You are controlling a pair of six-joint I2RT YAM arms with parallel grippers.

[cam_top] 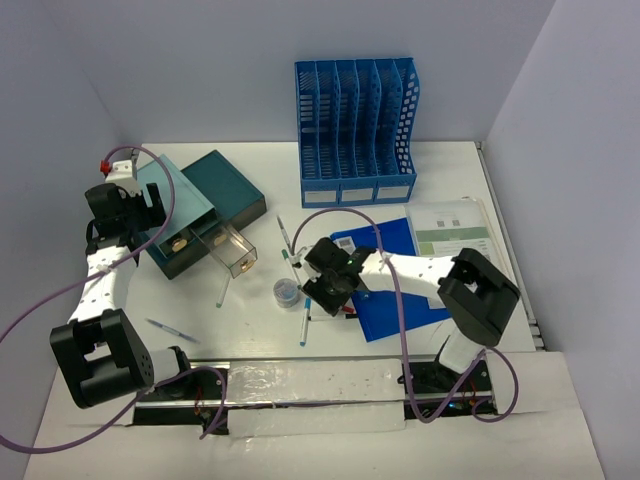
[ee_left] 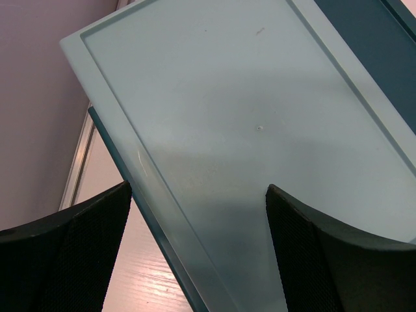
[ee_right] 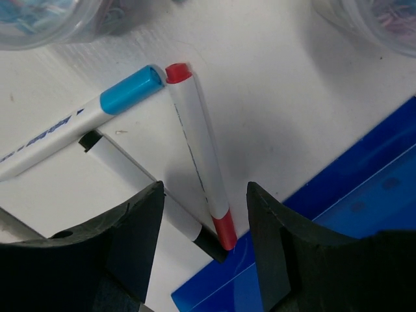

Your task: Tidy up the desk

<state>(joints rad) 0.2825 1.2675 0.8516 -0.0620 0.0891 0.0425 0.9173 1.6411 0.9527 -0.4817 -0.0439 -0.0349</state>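
The white desk (cam_top: pixel 460 165) holds scattered items. My right gripper (cam_top: pixel 330 290) is open and low over three markers lying in a triangle: a red-capped one (ee_right: pixel 198 149), a blue-capped one (ee_right: pixel 71 130) and a black-capped one (ee_right: pixel 143 188). In the right wrist view the gripper (ee_right: pixel 205 221) has the red marker's lower end between its fingers, at the edge of a blue folder (ee_right: pixel 338 214). My left gripper (cam_top: pixel 140 205) is open and empty over the pale teal top (ee_left: pixel 247 130) of a drawer unit (cam_top: pixel 205 210); in the left wrist view the gripper (ee_left: pixel 198 221) straddles that top's edge.
A blue file rack (cam_top: pixel 355 120) stands at the back. A clear drawer (cam_top: pixel 233 250) sticks out of the teal unit. A small clear jar (cam_top: pixel 286 292), loose pens (cam_top: pixel 170 328) (cam_top: pixel 222 292) (cam_top: pixel 288 240) and a printed sheet (cam_top: pixel 450 228) lie around the blue folder (cam_top: pixel 395 275).
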